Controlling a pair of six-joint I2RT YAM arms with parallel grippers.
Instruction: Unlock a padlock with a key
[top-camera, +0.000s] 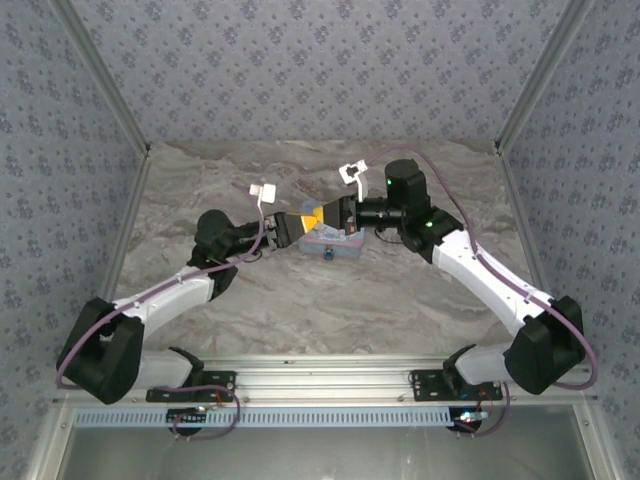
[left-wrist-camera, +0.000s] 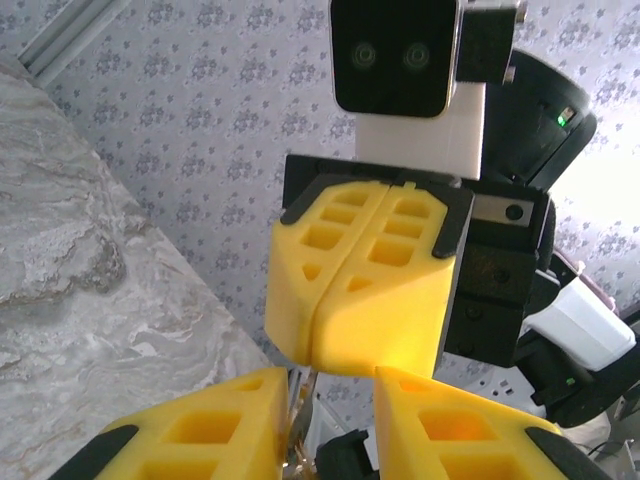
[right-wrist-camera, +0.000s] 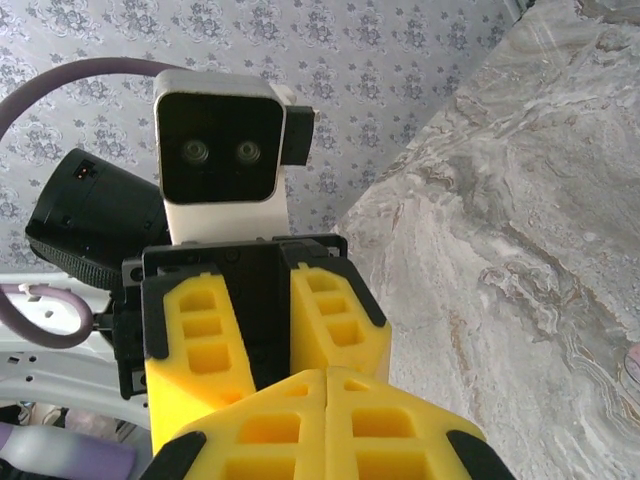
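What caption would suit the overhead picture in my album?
Left gripper and right gripper meet tip to tip near a light blue tin on the marbled table.

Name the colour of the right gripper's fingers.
Yellow; the fingers show best in the left wrist view.

You can't identify the thin brassy sliver (left-wrist-camera: 298, 410) between the left gripper's (left-wrist-camera: 332, 400) fingers; the bottom edge cuts it off. Overhead, the tin (top-camera: 340, 245) is partly covered.

top ext: high; near edge; looks down | wrist cams: close; face each other over table (top-camera: 300, 310)
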